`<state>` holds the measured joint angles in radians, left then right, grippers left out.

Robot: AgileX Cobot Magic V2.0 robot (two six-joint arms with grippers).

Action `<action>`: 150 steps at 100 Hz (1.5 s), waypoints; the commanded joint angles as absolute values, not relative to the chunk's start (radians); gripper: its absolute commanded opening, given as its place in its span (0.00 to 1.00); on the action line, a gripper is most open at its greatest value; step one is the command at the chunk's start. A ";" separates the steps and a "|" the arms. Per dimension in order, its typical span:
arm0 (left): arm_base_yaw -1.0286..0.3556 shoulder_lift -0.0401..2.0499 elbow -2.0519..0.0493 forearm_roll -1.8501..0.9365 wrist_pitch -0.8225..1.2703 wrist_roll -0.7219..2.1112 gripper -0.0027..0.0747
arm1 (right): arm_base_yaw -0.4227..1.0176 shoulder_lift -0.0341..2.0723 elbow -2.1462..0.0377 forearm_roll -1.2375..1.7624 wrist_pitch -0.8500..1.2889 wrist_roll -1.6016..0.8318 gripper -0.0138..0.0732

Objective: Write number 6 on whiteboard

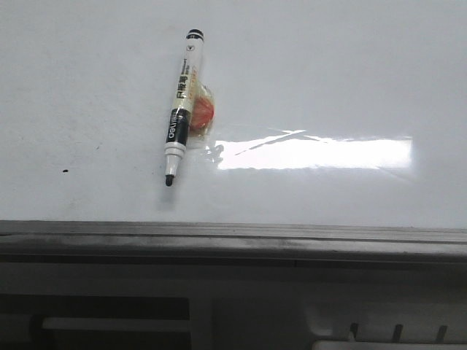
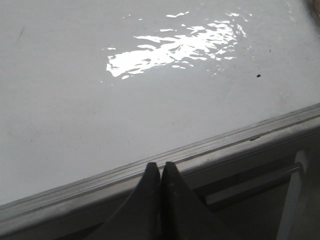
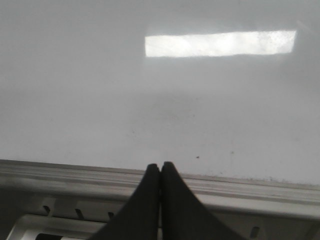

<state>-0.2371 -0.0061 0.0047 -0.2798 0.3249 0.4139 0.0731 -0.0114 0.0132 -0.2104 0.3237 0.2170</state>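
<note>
The whiteboard [image 1: 350, 80] fills the front view, glossy white with a grey edge rail [image 1: 233, 237] along its near side. No number 6 shows on it. A white and black marker [image 1: 182, 106], uncapped with its tip toward the rail, rests tilted on a small orange and clear piece [image 1: 202, 111]. Neither gripper appears in the front view. In the left wrist view my left gripper [image 2: 160, 165] is shut and empty, its tips over the rail [image 2: 210, 145]. In the right wrist view my right gripper [image 3: 160, 165] is shut and empty, also over the rail [image 3: 250, 187].
A bright rectangular light reflection [image 1: 314, 153] lies on the board right of the marker. A small black speck [image 1: 66, 171] marks the board's left part. Below the rail runs a dark frame with slots [image 1: 394, 332].
</note>
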 commanded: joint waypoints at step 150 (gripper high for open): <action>-0.572 0.969 -0.663 -0.781 0.386 0.500 0.53 | 0.072 0.260 -0.506 0.186 0.513 0.083 0.54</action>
